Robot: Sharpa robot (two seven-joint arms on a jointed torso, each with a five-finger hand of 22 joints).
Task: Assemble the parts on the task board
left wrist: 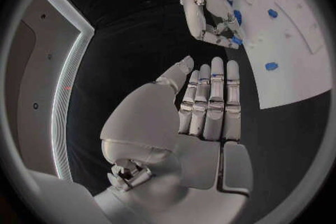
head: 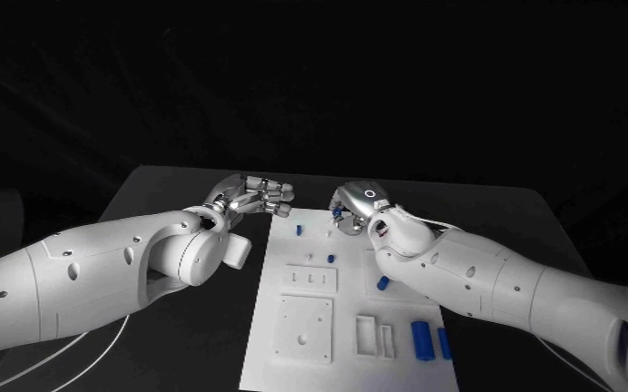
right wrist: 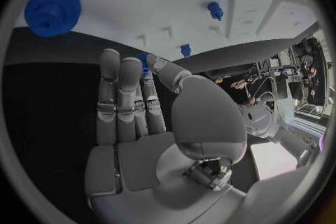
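Here you are looking down on a black table (head: pixel 171 183) standing in front of a black curtain in a lit room; nothing else behind its far edge is resolving into shapes. The white task board (head: pixel 295 315) is lying lengthwise down the middle of the table, running from near the hands toward the near edge. No writing, label or brand mark is readable on the board, the arms or the table.

The left hand (head: pixel 249 194) is hovering just off the board's far left corner, over bare table. In the left wrist view you are seeing its fingers (left wrist: pixel 210 103) lying straight and side by side, holding nothing.

The right hand (head: pixel 356 206) is reaching down at the board's far right corner. In the right wrist view its fingers (right wrist: pixel 119 95) are extending straight, with a small blue part (right wrist: pixel 143 61) sitting at their tips; you cannot tell whether that part is being pinched or merely touched.

Blue parts are lying scattered over the board: a small peg (head: pixel 299 228) near the far end, another small peg (head: pixel 331 257) toward the middle, a piece (head: pixel 382 283) just beside the right forearm, and two larger cylinders (head: pixel 423 338) resting side by side at the near right edge. A blue gear (right wrist: pixel 52 8) is appearing in the right wrist view on the white surface.

Raised white fixtures (head: pixel 310 280) are standing on both sides of the board's centre line.
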